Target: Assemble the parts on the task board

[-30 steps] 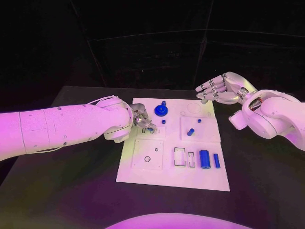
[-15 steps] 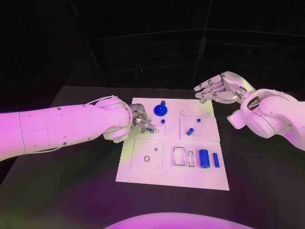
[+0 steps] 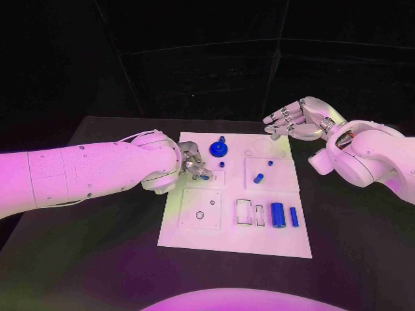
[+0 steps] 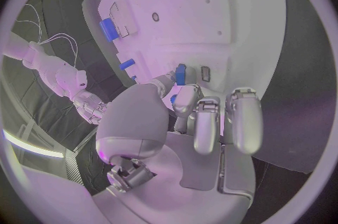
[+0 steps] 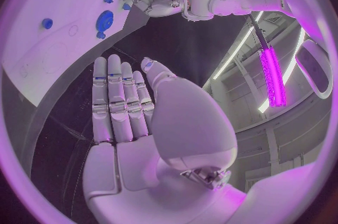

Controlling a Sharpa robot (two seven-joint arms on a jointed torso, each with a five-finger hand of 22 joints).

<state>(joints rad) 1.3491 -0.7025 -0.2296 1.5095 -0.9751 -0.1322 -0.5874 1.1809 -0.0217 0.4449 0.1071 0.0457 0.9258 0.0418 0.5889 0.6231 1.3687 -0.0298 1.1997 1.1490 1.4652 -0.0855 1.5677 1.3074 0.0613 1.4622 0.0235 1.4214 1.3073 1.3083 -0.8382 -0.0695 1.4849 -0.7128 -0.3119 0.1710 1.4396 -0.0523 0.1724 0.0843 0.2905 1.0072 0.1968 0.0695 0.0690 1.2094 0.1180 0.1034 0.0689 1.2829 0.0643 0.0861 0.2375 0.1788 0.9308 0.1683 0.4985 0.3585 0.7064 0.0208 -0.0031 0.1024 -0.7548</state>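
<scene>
While right hand (image 3: pixel 299 121) open beyond the task board (image 3: pixel 235 227), left hand (image 3: pixel 190 166) seemingly pinching small blue part (image 4: pixel 180 74).

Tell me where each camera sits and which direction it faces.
Head view: on the head, facing down at the task board; both arms show.
Left wrist view: behind the left hand, which pinches a small blue part over the board.
Right wrist view: behind the right hand, held flat beside the board.
All share the board.
</scene>
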